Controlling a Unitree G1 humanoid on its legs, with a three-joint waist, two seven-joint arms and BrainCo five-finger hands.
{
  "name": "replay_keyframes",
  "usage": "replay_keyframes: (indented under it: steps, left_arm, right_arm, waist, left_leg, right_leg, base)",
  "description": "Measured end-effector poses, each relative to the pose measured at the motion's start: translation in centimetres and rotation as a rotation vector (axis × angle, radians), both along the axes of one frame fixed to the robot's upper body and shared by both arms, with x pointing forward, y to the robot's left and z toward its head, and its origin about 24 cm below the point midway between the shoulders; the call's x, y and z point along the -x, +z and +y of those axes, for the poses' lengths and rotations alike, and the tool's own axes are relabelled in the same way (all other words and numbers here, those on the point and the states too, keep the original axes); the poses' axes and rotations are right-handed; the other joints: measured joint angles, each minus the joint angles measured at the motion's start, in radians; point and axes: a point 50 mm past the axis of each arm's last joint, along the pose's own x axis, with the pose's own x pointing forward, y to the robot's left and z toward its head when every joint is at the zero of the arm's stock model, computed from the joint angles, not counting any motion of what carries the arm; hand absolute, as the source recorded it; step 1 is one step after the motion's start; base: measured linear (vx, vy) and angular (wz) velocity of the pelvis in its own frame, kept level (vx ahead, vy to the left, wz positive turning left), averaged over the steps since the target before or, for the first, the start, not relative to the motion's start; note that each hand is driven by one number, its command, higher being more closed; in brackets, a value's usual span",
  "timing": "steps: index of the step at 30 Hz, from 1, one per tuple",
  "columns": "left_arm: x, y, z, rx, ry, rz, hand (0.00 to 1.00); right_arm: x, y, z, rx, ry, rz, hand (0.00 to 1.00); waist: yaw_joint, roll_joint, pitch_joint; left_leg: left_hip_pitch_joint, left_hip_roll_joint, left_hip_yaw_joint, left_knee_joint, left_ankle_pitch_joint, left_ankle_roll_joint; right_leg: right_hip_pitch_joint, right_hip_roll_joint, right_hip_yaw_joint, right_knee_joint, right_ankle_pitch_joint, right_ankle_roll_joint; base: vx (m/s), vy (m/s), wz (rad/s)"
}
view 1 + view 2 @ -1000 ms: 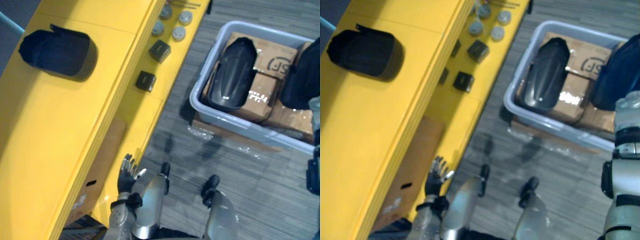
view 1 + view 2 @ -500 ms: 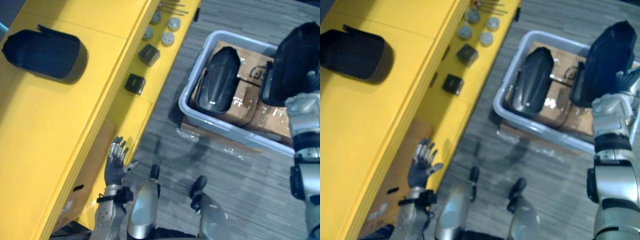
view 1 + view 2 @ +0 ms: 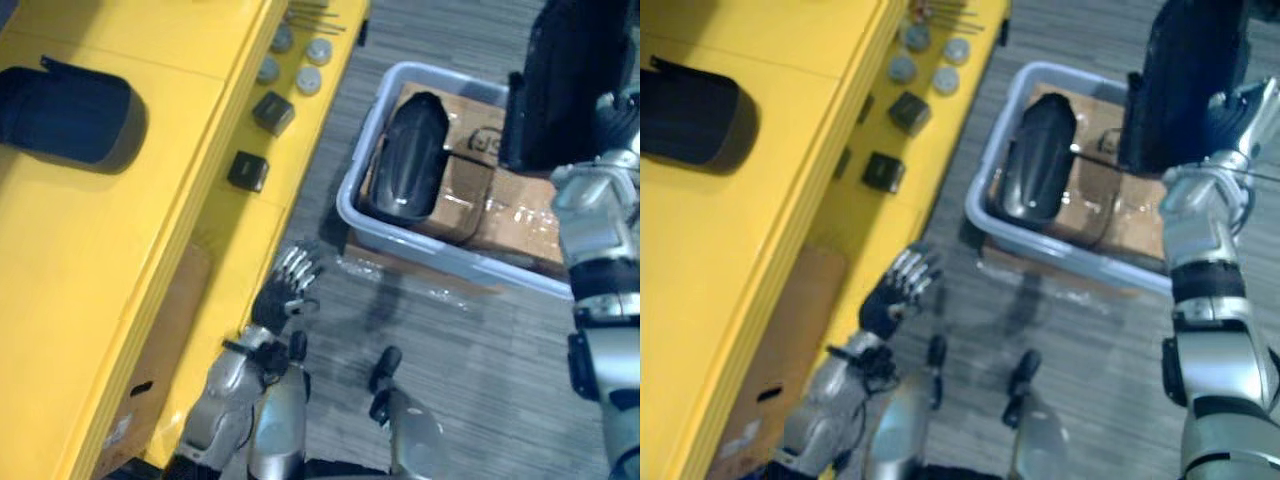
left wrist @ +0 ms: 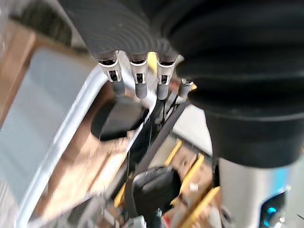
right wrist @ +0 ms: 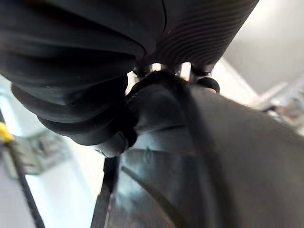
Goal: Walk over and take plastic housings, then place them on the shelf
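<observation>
My right hand (image 3: 1223, 135) is shut on a black plastic housing (image 3: 1185, 80) and holds it upright, high above the grey bin (image 3: 440, 262). In the right wrist view that housing (image 5: 190, 166) sits right against the palm. A second black housing (image 3: 405, 170) lies in the bin on cardboard boxes (image 3: 520, 215). A third housing (image 3: 65, 115) rests on top of the yellow shelf (image 3: 120, 260) at the left. My left hand (image 3: 285, 290) hangs open over the floor between shelf and bin, holding nothing.
Two small black boxes (image 3: 247, 170) and several grey round caps (image 3: 300, 65) sit on the shelf's lower ledge. A cardboard box (image 3: 150, 370) stands under the shelf. Clear plastic film (image 3: 420, 285) lies on the carpet in front of the bin.
My right hand has raised the black housing up out of the bin. My left hand has swung away from the shelf toward the bin. The camera has shifted.
</observation>
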Motion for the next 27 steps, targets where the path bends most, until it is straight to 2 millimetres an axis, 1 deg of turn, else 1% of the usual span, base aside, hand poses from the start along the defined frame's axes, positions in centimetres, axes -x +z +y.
replay_keyframes:
  steps: [1,3,5,6,8,9,10,12,15,18,20,24,27]
  left_arm:
    - [-0.3,0.2,-0.1,0.001,-0.009,-0.004,0.00]
    - [-1.5,0.7,-0.4,-0.001,-0.012,0.005,0.00]
    - [-2.5,0.7,-0.4,-0.003,0.005,0.032,0.00]
    - [-3.2,0.5,-0.2,-0.013,0.033,0.051,0.00]
    - [-4.0,0.3,0.0,-0.026,0.071,0.075,0.00]
    - [-4.4,0.5,0.0,-0.030,0.086,0.075,0.00]
    - [-4.8,0.8,0.0,-0.031,0.102,0.073,0.00]
    - [-5.6,1.1,0.3,-0.032,0.145,0.074,0.00]
    - [-7.3,1.8,1.1,-0.029,0.239,0.082,0.00]
    - [-8.8,2.7,2.0,-0.028,0.340,0.089,0.00]
    - [-9.4,3.0,2.4,-0.027,0.381,0.096,0.00]
    - [-10.1,3.6,2.2,-0.020,0.402,0.104,0.00]
    - [-10.5,3.5,2.1,-0.010,0.416,0.123,0.00]
  right_arm:
    - [0.0,0.3,0.2,0.008,0.011,-0.014,1.00]
    - [0.2,1.0,0.9,0.041,0.042,-0.054,1.00]
    - [0.3,1.5,1.6,0.064,0.066,-0.081,1.00]
    - [0.4,1.8,2.1,0.072,0.086,-0.102,1.00]
    - [0.6,2.4,3.0,0.098,0.123,-0.142,1.00]
    - [0.9,2.9,3.6,0.129,0.142,-0.176,1.00]
    - [1.2,3.1,4.1,0.151,0.159,-0.206,1.00]
    - [1.2,2.6,5.0,0.166,0.198,-0.219,1.00]
    - [1.2,1.1,6.5,0.200,0.260,-0.208,1.00]
    - [1.4,0.8,7.8,0.243,0.321,-0.226,1.00]
    - [1.5,0.9,8.7,0.245,0.357,-0.253,1.00]
    - [1.9,1.0,9.7,0.280,0.411,-0.290,1.00]
    - [2.1,0.5,11.1,0.294,0.478,-0.300,1.00]
  waist:
    - [-0.003,-0.003,-0.001]
    - [-0.011,-0.006,-0.003]
    - [-0.032,-0.006,-0.003]
    - [-0.039,-0.011,-0.006]
    - [-0.042,-0.015,-0.007]
    - [-0.051,-0.016,-0.007]
    - [-0.051,-0.021,-0.010]
    - [-0.054,-0.035,-0.018]
    - [-0.072,-0.059,-0.032]
    - [-0.076,-0.062,-0.033]
    - [-0.076,-0.062,-0.033]
    - [-0.078,-0.064,-0.034]
    - [-0.080,-0.068,-0.035]
  left_leg:
    - [0.000,0.000,0.004,0.000,0.000,0.000]
    - [0.008,0.001,0.023,0.001,0.000,0.000]
    - [0.017,-0.001,0.026,0.002,0.001,0.001]
    - [0.022,0.001,0.035,0.002,0.001,0.002]
    - [0.031,0.005,0.055,0.001,0.000,0.003]
    - [0.031,0.006,0.058,0.002,0.000,0.003]
    - [0.031,0.007,0.067,0.002,0.000,0.002]
    - [0.033,0.009,0.076,0.002,0.000,0.002]
    - [0.035,0.014,0.079,0.002,0.000,0.002]
    - [0.044,0.016,0.092,0.002,0.000,0.002]
    - [0.050,0.015,0.104,0.002,-0.001,0.003]
    - [0.050,0.011,0.105,0.004,-0.001,0.004]
    - [0.050,0.012,0.106,0.004,-0.001,0.004]
  right_leg:
    - [0.000,0.001,0.004,-0.004,0.004,0.000]
    - [0.000,0.002,0.020,-0.011,0.015,0.001]
    - [0.009,0.003,0.023,-0.017,0.021,0.002]
    - [0.010,0.003,0.033,-0.023,0.027,0.000]
    - [0.012,0.005,0.050,-0.032,0.033,0.000]
    - [0.012,0.007,0.053,-0.036,0.036,-0.001]
    - [0.010,0.014,0.063,-0.043,0.041,0.000]
    - [0.011,0.019,0.071,-0.053,0.046,-0.001]
    - [0.011,0.021,0.074,-0.053,0.056,-0.008]
    - [0.012,0.021,0.087,-0.053,0.061,-0.006]
    - [0.011,0.023,0.099,-0.054,0.064,-0.004]
    - [0.012,0.023,0.100,-0.056,0.066,-0.004]
    - [0.012,0.023,0.101,-0.056,0.067,-0.004]
  base:
    - [-0.03,0.042,-0.30]
    - [-0.04,0.042,-0.21]
    - [-0.05,0.031,-0.11]
    - [-0.05,0.041,-0.26]
    - [-0.04,0.038,-0.26]
    - [-0.04,0.016,-0.15]
    - [-0.04,0.003,-0.18]
    - [-0.02,-0.001,-0.16]
    - [0.00,0.018,-0.05]
    - [0.00,0.013,-0.10]
    - [-0.01,0.014,-0.15]
    - [-0.01,0.005,-0.02]
    - [0.00,0.000,0.00]
